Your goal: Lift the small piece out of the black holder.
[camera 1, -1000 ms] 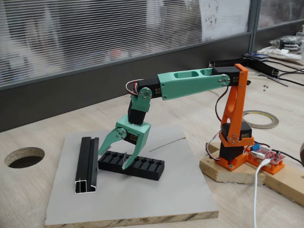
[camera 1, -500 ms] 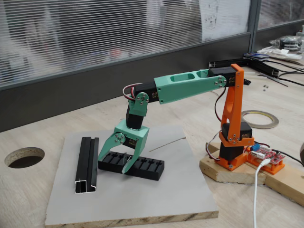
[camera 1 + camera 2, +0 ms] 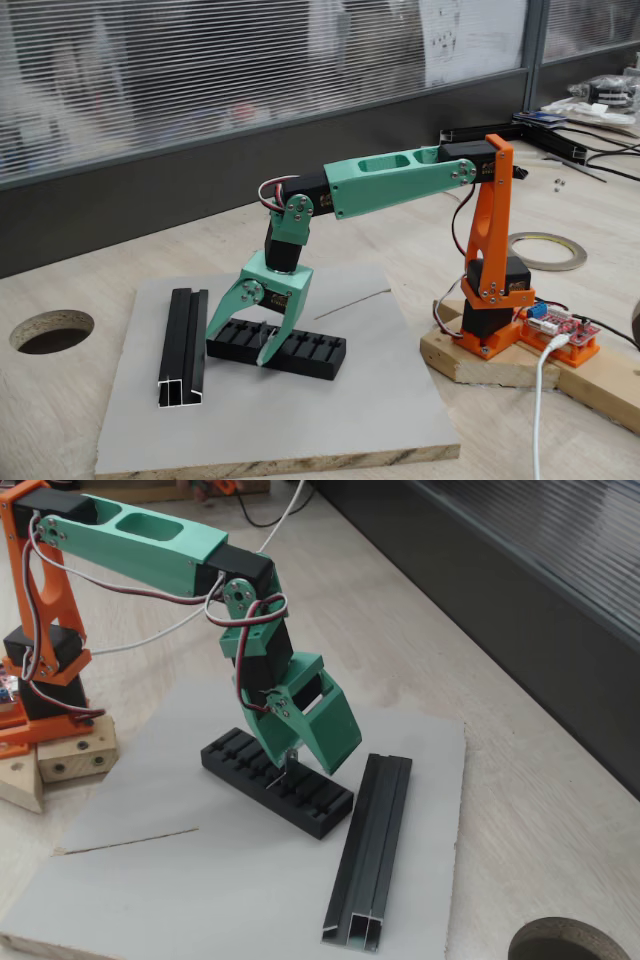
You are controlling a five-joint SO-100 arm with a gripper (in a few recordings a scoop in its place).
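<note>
A grey board [image 3: 300, 400] lies on the wooden worktop [image 3: 90, 270] below a blinded window. The hand [image 3: 262, 345], fingers spread, hangs over the holder [image 3: 275, 780]. The piece [image 3: 281, 772] is barely discernible there.

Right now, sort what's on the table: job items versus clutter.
Job:
- tool, jaws apart over the holder
- black holder
- small piece, a thin sliver between the tool's tips

Lying about:
- grooved black rail
- tape ring
</note>
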